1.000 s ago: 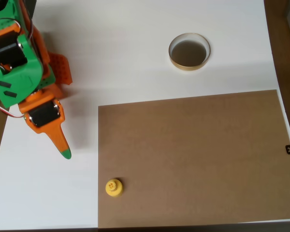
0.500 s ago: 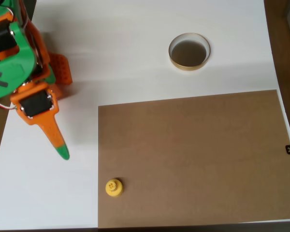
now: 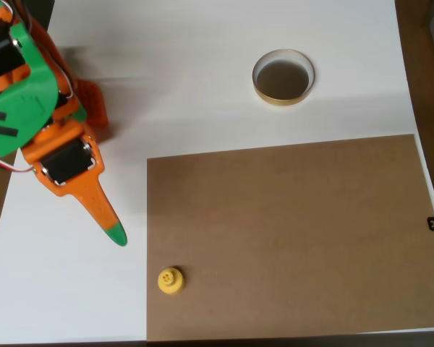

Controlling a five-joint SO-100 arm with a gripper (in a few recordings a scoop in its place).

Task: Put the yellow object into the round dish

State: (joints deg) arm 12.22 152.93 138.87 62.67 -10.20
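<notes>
Overhead view. The yellow object stands upright at the lower left corner of a brown board, its round base wholly on the board, just inside the left edge where the board meets the white table. Its narrower knob top faces the camera, with tiny dark holes visible.

The round dish sits on the white table near the upper middle of the picture, just above the board's top edge and apart from it. Its rim is tan, its inner wall pale, its bottom dark. Nothing lies inside it. Dish and yellow object are well apart.

The orange and green arm enters from the upper left. Its gripper points down and to the right over the white table, the green tip lying left of the board and above the yellow object, near it but not touching. A single tapered orange finger is visible; whether the jaws stand apart or together cannot be told from this angle. The gripper holds nothing visible.
</notes>
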